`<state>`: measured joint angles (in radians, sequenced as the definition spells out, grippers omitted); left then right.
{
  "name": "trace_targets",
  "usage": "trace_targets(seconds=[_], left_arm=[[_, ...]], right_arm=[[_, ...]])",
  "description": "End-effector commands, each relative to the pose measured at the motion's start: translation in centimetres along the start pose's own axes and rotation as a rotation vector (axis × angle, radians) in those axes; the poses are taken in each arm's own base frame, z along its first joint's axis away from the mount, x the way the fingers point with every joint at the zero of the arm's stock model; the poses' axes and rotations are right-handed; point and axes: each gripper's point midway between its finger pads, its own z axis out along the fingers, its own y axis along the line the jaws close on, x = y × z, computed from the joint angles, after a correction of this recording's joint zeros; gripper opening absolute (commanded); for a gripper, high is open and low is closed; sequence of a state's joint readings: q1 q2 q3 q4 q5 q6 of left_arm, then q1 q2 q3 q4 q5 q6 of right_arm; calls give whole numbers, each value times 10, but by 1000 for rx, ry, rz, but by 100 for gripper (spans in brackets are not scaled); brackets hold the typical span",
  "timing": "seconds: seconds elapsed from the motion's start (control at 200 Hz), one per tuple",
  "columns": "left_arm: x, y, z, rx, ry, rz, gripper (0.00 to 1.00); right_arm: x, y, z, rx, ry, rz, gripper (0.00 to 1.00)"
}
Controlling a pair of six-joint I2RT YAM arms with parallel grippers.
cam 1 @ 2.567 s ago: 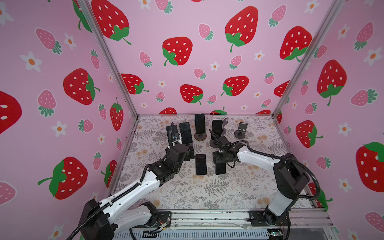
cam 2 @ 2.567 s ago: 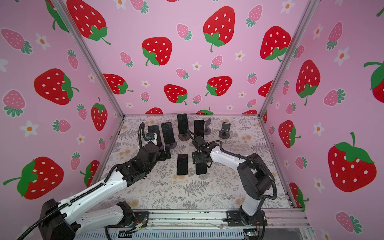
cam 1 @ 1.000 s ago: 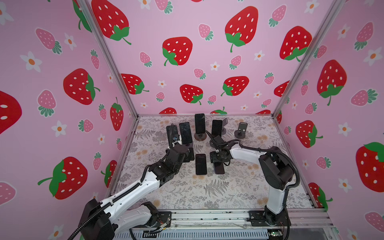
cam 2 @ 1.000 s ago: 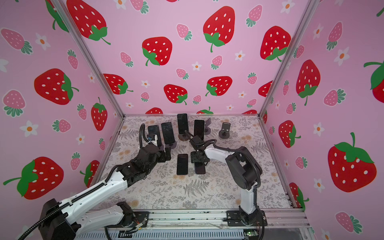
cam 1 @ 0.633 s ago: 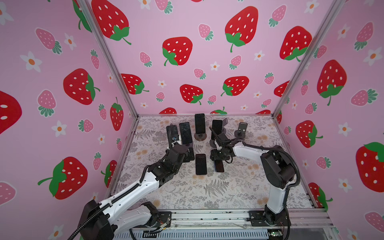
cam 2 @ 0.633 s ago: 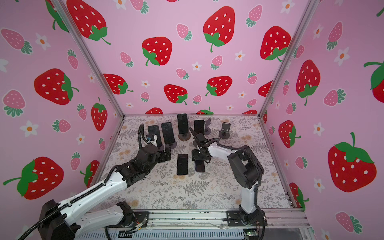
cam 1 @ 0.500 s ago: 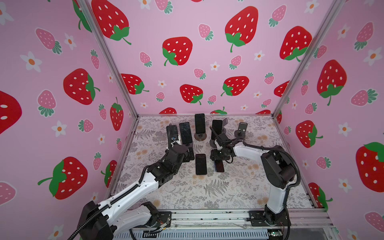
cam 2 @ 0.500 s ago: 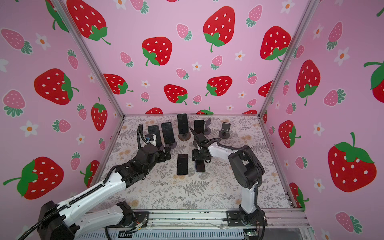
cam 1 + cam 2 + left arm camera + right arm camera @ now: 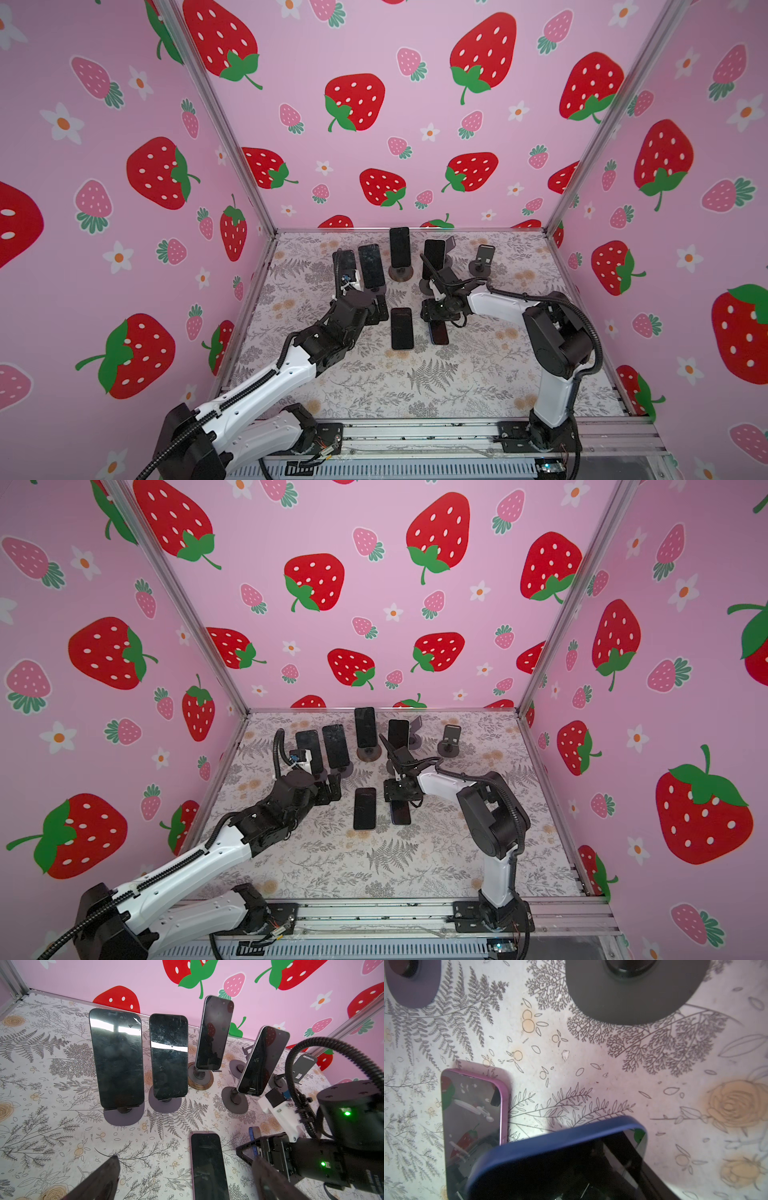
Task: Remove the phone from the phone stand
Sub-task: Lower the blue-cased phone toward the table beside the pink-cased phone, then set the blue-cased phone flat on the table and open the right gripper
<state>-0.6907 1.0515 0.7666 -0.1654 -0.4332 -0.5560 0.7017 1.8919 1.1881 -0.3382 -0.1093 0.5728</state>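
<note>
Four phones (image 9: 117,1057) sit in stands (image 9: 124,1115); right end effector (image 9: 440,321) grips a blue-cased phone (image 9: 550,1147), left end effector (image 9: 186,1165) gapes empty.

Both top views look down from the front; wrist views sit near the mat (image 9: 571,1084).

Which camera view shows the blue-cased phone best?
The right wrist view: the blue-cased phone is close, its rim and screen plain. Both top views show it small and partly hidden. The left wrist view shows only a blue edge.
</note>
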Motion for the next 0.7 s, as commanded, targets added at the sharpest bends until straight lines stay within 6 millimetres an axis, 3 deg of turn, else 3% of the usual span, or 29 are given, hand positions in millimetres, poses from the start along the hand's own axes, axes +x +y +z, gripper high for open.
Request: trace_targets(seconds=[0.0, 0.36, 0.695], left_arm=[[-1, 3, -1, -7, -7, -32, 100], [2, 4, 0, -3, -3, -34, 100], [4, 3, -2, 22, -6, -31, 100]], right_arm=[[51, -30, 21, 82, 170, 27, 70], [54, -36, 24, 111, 169, 47, 73], [59, -65, 21, 326, 128, 93, 70]])
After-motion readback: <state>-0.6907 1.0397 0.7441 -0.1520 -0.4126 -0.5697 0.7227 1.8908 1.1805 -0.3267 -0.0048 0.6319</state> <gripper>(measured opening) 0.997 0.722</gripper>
